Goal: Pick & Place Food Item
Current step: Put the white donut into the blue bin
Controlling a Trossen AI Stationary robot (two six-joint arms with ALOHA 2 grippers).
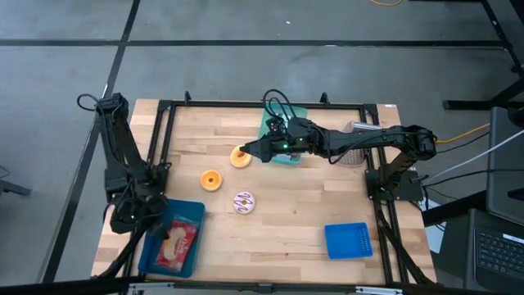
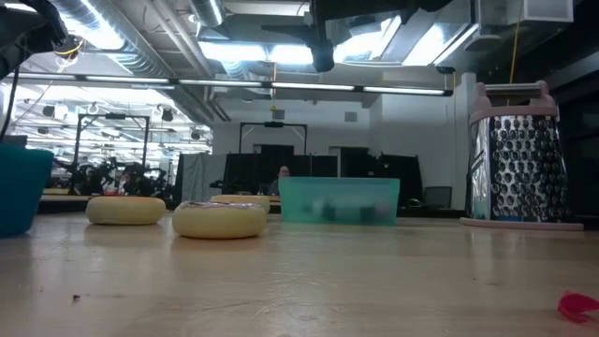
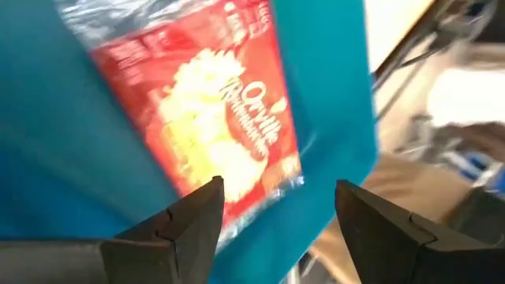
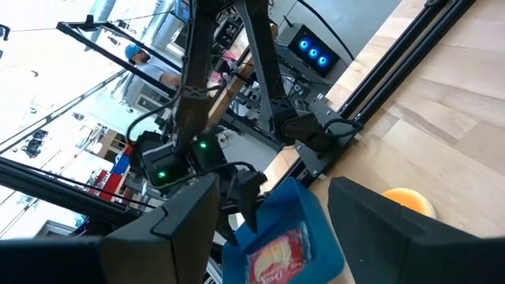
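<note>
Now the red popcorn packet lies inside the blue rectangular plastic bin at the wooden worktop's front-left corner. Left end effector hovers beside it, fingers spread, empty. Right end effector, also spread, hangs over an orange ring doughnut.

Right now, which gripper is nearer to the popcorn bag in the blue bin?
Left. The left gripper hangs open right above the popcorn bag in the blue bin. The right gripper is far across the table, beside an orange donut.
</note>
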